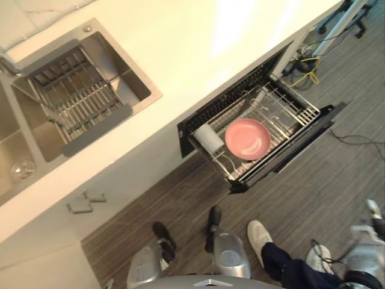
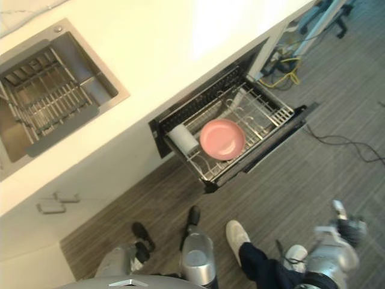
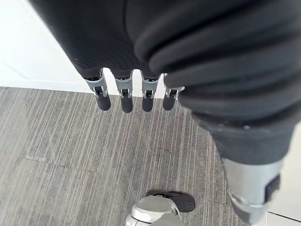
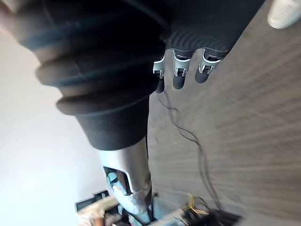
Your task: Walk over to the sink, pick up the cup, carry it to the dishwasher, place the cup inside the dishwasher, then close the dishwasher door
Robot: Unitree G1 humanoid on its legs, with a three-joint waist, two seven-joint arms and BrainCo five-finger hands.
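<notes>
Left hand (image 3: 126,98) hangs over the striped grey floor (image 3: 70,155), fingers straight, holding nothing. Right hand (image 4: 180,75) is the same: fingers relaxed, empty, floor past them.

1 clear cup (image 1: 22,170) stands upright in the left basin of the sink (image 1: 151,91), at the far left edge of the head view. The right basin, upper left of frame, holds a metal drain rack (image 1: 75,99).

The sink is set into the white table (image 1: 198,48), which runs diagonally across the top. The dishwasher (image 1: 304,144) is under the table at centre right, pulled fully open.

In its wire basket (image 1: 289,111), 1 white cup (image 1: 209,137) lies on its side at the left end. It is just beside 1 pink plate (image 1: 247,138); can't tell if they touch.

Both cups are well apart from both hands. A person's white shoe (image 1: 258,235) is on the floor at lower centre-right.
</notes>
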